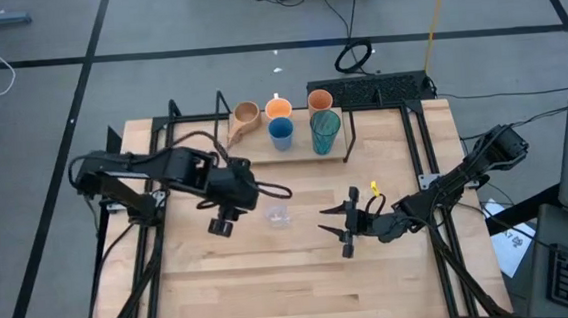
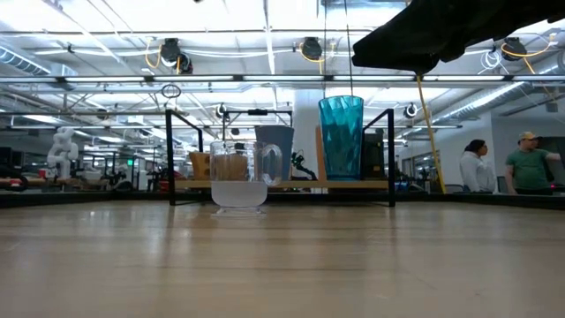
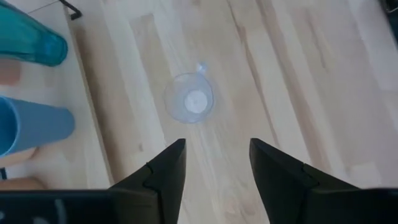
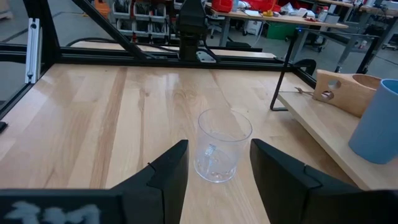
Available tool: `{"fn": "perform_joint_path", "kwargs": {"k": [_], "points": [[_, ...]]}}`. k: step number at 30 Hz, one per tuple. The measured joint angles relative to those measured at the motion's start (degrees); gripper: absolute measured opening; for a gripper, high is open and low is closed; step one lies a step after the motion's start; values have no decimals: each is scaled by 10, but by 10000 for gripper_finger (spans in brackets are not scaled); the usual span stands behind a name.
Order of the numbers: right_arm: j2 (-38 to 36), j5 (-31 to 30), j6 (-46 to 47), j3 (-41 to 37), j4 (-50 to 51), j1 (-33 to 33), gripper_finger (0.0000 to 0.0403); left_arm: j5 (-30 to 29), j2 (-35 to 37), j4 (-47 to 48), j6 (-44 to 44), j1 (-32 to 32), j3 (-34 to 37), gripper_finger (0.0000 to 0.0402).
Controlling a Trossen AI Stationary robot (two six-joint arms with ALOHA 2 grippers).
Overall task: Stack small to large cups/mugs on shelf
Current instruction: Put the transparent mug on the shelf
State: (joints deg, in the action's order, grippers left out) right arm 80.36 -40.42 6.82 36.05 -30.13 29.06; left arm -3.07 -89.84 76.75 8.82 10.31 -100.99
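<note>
A tiny clear cup point(image 1: 278, 217) stands upright on its base on the tabletop, in front of the shelf point(image 1: 264, 153). On the shelf stand a tan mug point(image 1: 245, 116), two orange cups point(image 1: 278, 107) point(image 1: 320, 100), a blue cup point(image 1: 281, 132) and a teal tumbler point(image 1: 326, 132). My left gripper point(image 3: 217, 165) hangs open above the table to the left of the clear cup point(image 3: 189, 104), pointing steeply down. My right gripper point(image 4: 217, 168) is open and nearly level, right of the clear cup point(image 4: 222, 146), apart from it.
Black frame rails point(image 1: 426, 159) run along the table's left and right sides. The shelf's thin black legs point(image 2: 391, 159) stand behind the clear cup point(image 2: 238, 181). Bare tabletop point(image 1: 293, 289) lies toward the near edge. People stand in the room beyond point(image 2: 530, 163).
</note>
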Motion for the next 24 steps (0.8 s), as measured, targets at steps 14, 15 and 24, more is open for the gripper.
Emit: {"fn": "perform_joint_path", "kwargs": {"k": [14, 15, 24], "points": [[0, 0, 0, 0, 0, 0, 164, 0, -31, -149, 42, -5, 128, 207], [0, 0, 0, 0, 0, 0, 164, 0, -39, -155, 45, -6, 135, 207], [0, 0, 0, 0, 2, 3, 164, 0, -114, -200, 75, -9, 157, 207]]}}
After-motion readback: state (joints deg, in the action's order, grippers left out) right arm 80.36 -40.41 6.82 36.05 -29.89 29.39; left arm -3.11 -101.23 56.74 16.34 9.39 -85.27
